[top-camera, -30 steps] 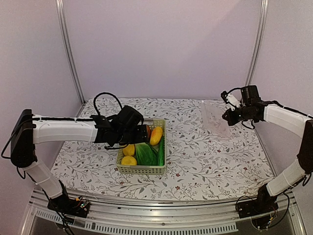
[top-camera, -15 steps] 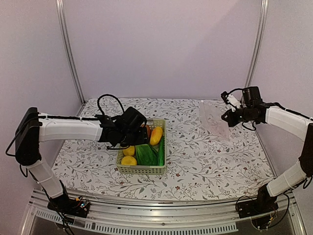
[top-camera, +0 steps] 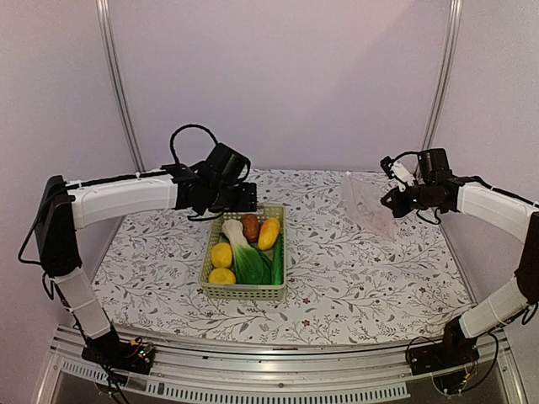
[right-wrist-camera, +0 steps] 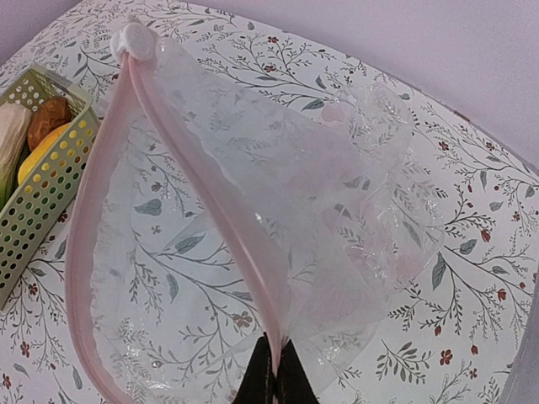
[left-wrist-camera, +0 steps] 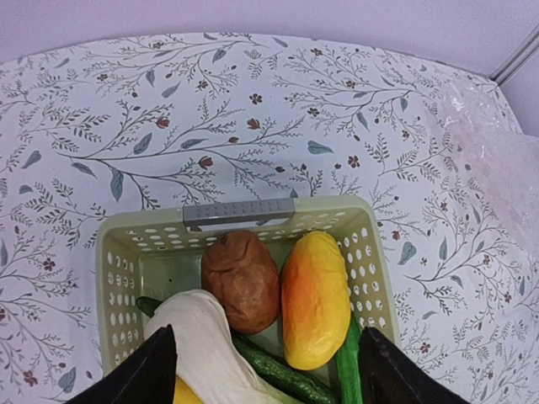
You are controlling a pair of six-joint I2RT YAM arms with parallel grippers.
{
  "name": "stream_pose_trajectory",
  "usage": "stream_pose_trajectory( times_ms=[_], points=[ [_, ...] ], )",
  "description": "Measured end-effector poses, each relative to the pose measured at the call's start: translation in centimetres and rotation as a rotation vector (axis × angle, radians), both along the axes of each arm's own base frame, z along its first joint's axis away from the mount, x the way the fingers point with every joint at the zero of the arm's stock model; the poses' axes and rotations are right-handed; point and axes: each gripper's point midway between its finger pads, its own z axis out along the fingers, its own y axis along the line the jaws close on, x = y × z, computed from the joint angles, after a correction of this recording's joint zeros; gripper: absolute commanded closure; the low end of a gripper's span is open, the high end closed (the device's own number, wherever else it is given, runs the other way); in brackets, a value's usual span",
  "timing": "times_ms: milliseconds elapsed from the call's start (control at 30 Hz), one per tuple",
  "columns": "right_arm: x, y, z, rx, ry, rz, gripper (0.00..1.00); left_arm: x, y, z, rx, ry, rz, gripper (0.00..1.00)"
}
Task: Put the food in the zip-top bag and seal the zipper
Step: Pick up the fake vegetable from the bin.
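The food lies in a pale green basket: a brown piece, a yellow-orange fruit, two yellow lemons, a bok choy and a green cucumber. My left gripper is open and empty, hovering above the basket's far end. Its wrist view looks down on the brown piece, the yellow-orange fruit and the bok choy's white stem. My right gripper is shut on the zip-top bag. It pinches the pinkish zipper strip and holds the bag up, mouth gaping.
The basket's rim has a grey label on its far wall. A white slider sits at the far end of the zipper. Metal frame posts stand at the back corners. The flowered tablecloth covers the table.
My left arm has risen and drawn back from over the basket, uncovering the food. My right gripper and the bag have barely moved.
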Motion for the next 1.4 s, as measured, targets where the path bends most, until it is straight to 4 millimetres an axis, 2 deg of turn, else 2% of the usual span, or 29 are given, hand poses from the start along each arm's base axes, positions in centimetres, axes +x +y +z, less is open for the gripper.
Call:
stream_pose_trajectory(
  times_ms=[233, 467, 833, 1133, 1333, 1400],
  points=[
    [-0.1, 0.0, -0.3, 0.0, 0.004, 0.001, 1.0, 2.8, 0.0, -2.2, 0.056, 0.057, -0.044, 0.32],
    [-0.2, 0.0, -0.4, -0.001, 0.007, 0.005, 1.0, 4.9, -0.5, -6.3, 0.117, 0.16, -0.066, 0.28],
    [-0.4, 0.2, -0.6, 0.003, 0.012, 0.016, 1.0, 4.7, -0.4, -10.5, 0.185, 0.259, -0.087, 0.27],
    [-0.4, 0.3, -0.6, 0.007, 0.013, 0.021, 1.0, 5.0, -0.7, -11.4, 0.169, 0.294, -0.102, 0.28],
    [-0.5, 0.3, -0.6, 0.009, 0.013, 0.023, 1.0, 5.9, -1.7, -12.6, 0.162, 0.329, -0.13, 0.36],
    [-0.5, 0.3, -0.6, 0.01, 0.013, 0.024, 1.0, 6.0, -1.8, -12.8, 0.16, 0.337, -0.133, 0.43]
  ],
)
